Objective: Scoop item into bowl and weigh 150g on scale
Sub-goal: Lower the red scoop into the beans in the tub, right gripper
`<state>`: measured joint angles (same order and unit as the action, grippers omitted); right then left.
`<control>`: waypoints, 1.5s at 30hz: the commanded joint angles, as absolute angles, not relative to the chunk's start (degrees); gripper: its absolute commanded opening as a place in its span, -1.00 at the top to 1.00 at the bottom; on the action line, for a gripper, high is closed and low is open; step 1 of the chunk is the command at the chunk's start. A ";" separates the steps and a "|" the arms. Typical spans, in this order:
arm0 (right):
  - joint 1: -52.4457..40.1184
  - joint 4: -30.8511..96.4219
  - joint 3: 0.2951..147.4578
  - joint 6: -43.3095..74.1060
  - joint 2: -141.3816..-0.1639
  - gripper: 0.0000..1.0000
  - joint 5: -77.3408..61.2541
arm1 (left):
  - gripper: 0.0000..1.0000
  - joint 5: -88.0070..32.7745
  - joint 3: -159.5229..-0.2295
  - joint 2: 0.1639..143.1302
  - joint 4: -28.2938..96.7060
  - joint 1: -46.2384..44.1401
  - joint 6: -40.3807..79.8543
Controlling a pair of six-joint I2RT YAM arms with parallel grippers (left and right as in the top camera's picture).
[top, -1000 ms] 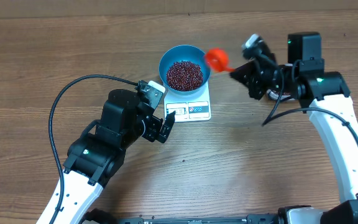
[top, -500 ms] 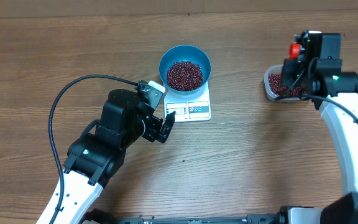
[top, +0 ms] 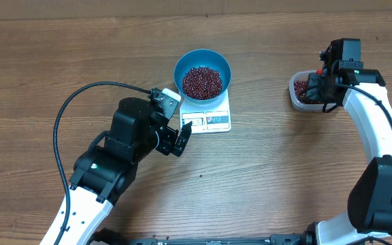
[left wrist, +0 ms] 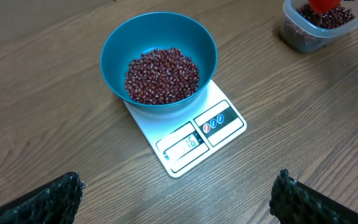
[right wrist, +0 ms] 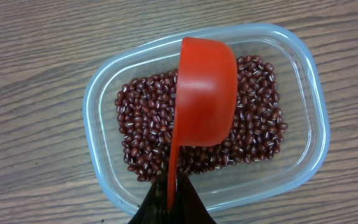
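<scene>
The right hand (right wrist: pixel 169 198) is clenched on the thin handle of the orange-red scoop (right wrist: pixel 207 93), low in the middle of the wrist view. The scoop's cup stands on edge over the clear tub (right wrist: pixel 98 106). Only its outer wall shows, so I cannot tell whether it holds anything or touches the beans (right wrist: pixel 145 124) below. The scoop looks like light, stiff plastic, and the handle is the sensible place to hold it.

The beans are small, hard and smooth. They would likely roll and scatter at a tilt, and no pinch could gather them, so they are best carried in the cup, kept level and poured slowly. One layer lies in the tub at the upper right of the overhead frame.

Another heap (left wrist: pixel 161 74) sits in the blue bowl (left wrist: pixel 114 43), upper centre, which rests on the white scale (left wrist: pixel 229 112). A loaded bowl probably shifts easily on that small platform.

The left hand (top: pixel 175 139) is released, fingers spread wide, holding nothing, just below and left of the scale.

The scale's display (left wrist: pixel 188 143) shows dark digits too small to read surely. The buttons (left wrist: pixel 213 122) carry red and blue marks, with no legible words or brand.
</scene>
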<state>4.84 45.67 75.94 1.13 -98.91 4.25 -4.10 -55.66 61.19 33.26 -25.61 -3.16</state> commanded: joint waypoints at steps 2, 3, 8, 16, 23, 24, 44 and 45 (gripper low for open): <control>4.91 45.15 76.18 1.48 -98.78 0.70 3.33 | -0.99 -4.47 -56.84 61.52 33.21 -25.52 -2.59; 4.91 45.15 76.18 1.48 -98.78 0.77 3.33 | -0.99 -4.49 -56.84 61.49 33.21 -25.52 -2.59; 4.91 44.47 76.18 1.48 -98.78 0.93 3.36 | -0.99 -4.47 -56.84 61.49 33.21 -25.52 -2.59; 4.91 43.81 76.18 1.50 -98.78 0.73 4.27 | -0.99 -4.49 -56.84 61.49 33.21 -25.52 -2.59; 4.91 43.31 76.18 1.52 -98.78 0.79 7.46 | -0.99 -4.47 -56.84 61.49 33.21 -25.52 -2.59; 4.91 43.18 76.18 1.52 -98.78 0.51 7.88 | -0.99 -4.47 -56.84 61.49 33.21 -25.52 -2.59; 4.91 41.85 76.18 -3.29 -98.78 0.93 12.86 | -0.99 -4.47 -56.84 61.49 33.21 -25.52 -2.59; 4.91 41.91 76.18 -4.71 -98.78 0.93 12.86 | -0.99 -4.47 -56.84 61.49 33.21 -25.52 -2.59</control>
<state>4.84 42.09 75.94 -0.05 -98.91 10.70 -4.10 -55.66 61.19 33.26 -25.61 -3.16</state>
